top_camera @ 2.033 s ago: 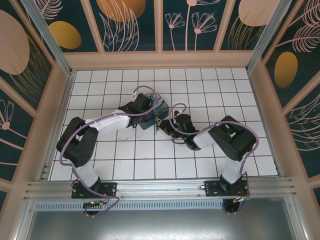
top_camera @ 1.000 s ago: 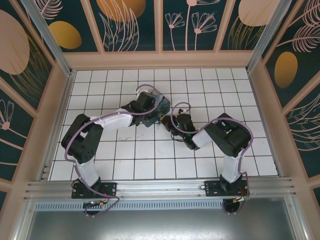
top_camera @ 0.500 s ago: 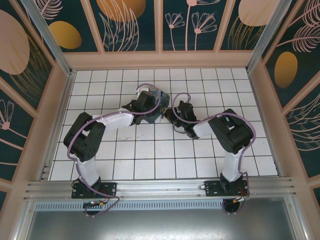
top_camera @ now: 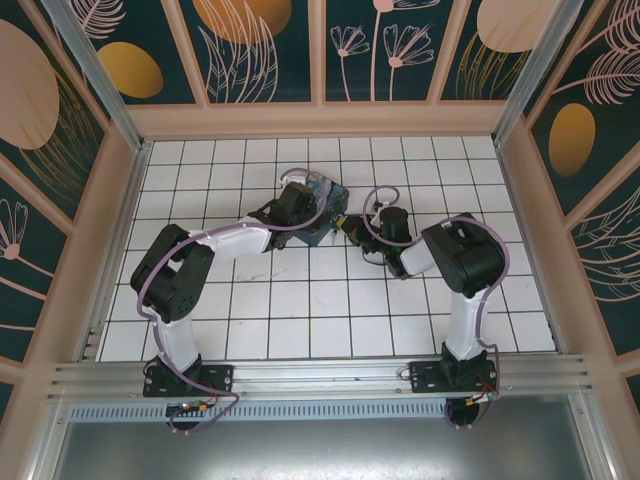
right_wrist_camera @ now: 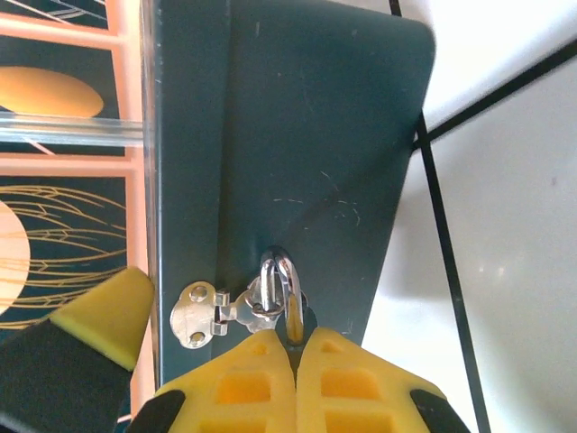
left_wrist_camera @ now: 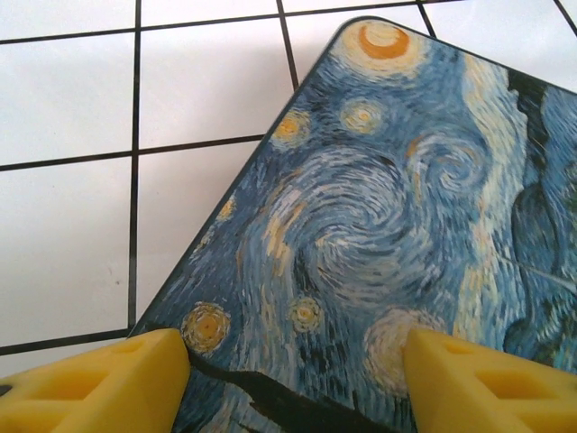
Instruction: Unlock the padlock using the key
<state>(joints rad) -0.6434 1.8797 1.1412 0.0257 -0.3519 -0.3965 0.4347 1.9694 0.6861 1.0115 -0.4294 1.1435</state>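
Padlock (right_wrist_camera: 276, 278) — shackle through the box's (right_wrist_camera: 306, 135) hasp (right_wrist_camera: 203, 316) — sits just beyond the right gripper's (right_wrist_camera: 296, 341) tips, pressed together.

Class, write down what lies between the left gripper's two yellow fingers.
In the left wrist view, the blue-and-yellow painted box spans the gap between the left gripper's fingers.

surface: white tiled table (top_camera: 300, 300) | on it: blue-yellow painted box (left_wrist_camera: 379, 225), perhaps tilted
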